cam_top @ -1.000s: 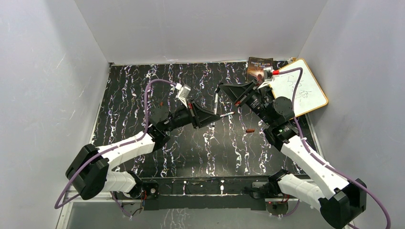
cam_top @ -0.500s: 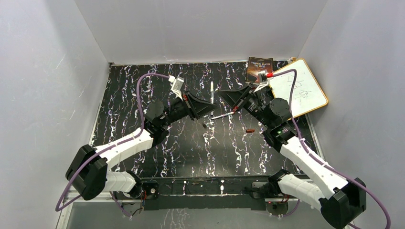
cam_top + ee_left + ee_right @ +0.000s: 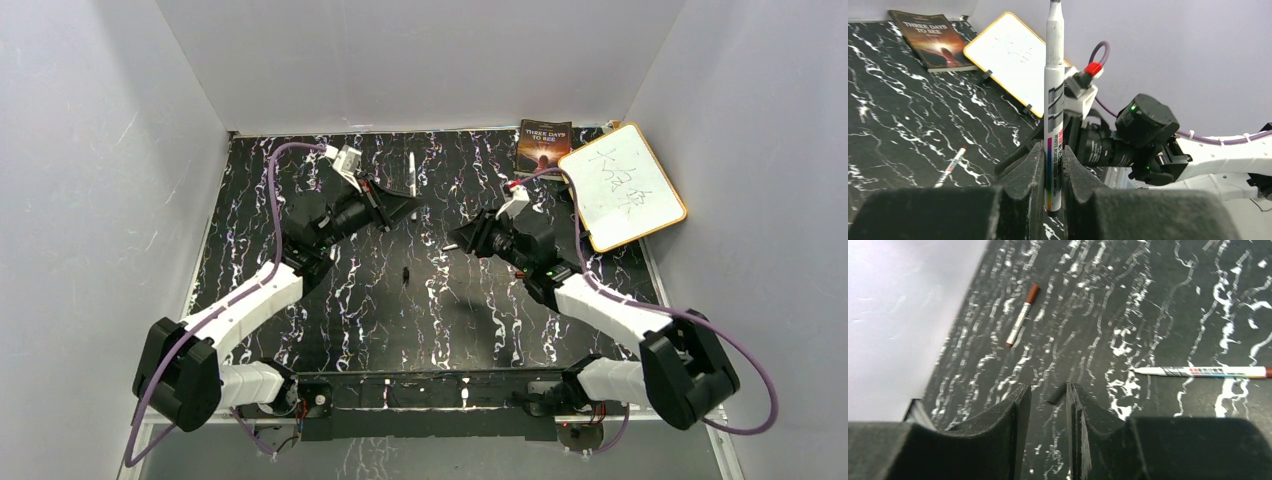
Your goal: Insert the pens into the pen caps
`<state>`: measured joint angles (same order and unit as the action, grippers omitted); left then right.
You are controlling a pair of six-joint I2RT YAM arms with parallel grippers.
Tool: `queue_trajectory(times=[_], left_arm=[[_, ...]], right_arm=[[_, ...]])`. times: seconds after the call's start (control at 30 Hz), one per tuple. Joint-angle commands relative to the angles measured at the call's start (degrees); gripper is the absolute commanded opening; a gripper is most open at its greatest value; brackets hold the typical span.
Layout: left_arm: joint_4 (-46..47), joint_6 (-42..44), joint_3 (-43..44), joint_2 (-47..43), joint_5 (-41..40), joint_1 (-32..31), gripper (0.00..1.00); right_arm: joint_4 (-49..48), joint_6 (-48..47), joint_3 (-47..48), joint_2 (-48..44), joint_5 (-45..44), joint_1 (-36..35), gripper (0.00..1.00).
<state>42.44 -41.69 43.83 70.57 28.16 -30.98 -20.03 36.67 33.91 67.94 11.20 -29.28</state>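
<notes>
Firmly, left gripper (image 3: 1053,155) clamps an upright pen (image 3: 1054,100); right gripper (image 3: 1047,390), slightly parted, empty, faces black cap (image 3: 1056,396) at 12 o'clock; second pen (image 3: 1198,372) well apart at 3, wall (image 3: 898,315) at 10.

Underfoot of everything, the glossy stone-look surface (image 3: 300,190) is black, streaked all over with thin white veins, and the plain walls (image 3: 100,150) round it are pale grey. One slim marker pen (image 3: 1054,125) is white with a dark tip, grey-and-black blocks, red lettering and a rainbow strip. A second slim pen (image 3: 1208,372) is white with rainbow print and a reddish-brown end; a third slim pen (image 3: 1021,316) is white with a reddish-brown cap. The tiny loose tube cap (image 3: 406,272) is black. The rectangular whiteboard (image 3: 622,186) is white, orange-framed, with dark scribbles. The paperback book (image 3: 543,143) is dark brown with an orange glow.
</notes>
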Motion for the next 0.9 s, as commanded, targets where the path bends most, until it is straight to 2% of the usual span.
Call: queue_trajectory(times=[0.0,0.1,0.2,0.4,0.53,0.7,0.77,0.8,0.83,0.87], left_arm=[[-7.6,4.8,5.0,-3.3,2.0,3.0,0.00],[-11.0,4.2,5.0,-4.4,2.6,7.1,0.00],[-15.2,3.9,5.0,-4.9,3.2,11.6,0.00],[-22.9,6.2,5.2,-4.9,5.0,19.4,0.00],[-29.1,11.5,7.8,-2.2,3.6,20.1,0.00],[-27.7,13.9,7.6,0.3,4.9,20.9,0.00],[-26.7,14.2,7.2,0.9,5.3,20.9,0.00],[-26.2,14.2,6.8,1.0,5.3,20.9,0.00],[-25.8,14.2,6.4,0.9,5.3,20.9,0.00],[-25.4,14.4,6.0,0.9,5.3,20.9,0.00]], right_arm=[[-0.6,-5.2,3.5,5.1,-3.6,-1.6,0.30],[3.4,-9.0,8.7,10.2,-5.5,-4.5,0.18],[6.2,-10.5,13.1,14.8,-7.2,-7.2,0.00],[5.6,-9.8,15.6,20.3,-7.1,-11.9,0.00],[5.5,-9.8,16.6,22.5,-6.1,-15.3,0.00],[8.0,-10.9,18.6,26.0,-7.7,-19.0,0.00],[8.1,-11.1,19.0,27.2,-8.2,-19.1,0.12],[8.4,-11.4,19.5,27.7,-8.5,-19.2,0.14],[8.8,-11.6,20.1,28.3,-8.6,-19.2,0.12],[9.4,-11.8,20.8,28.8,-8.5,-19.2,0.02]])
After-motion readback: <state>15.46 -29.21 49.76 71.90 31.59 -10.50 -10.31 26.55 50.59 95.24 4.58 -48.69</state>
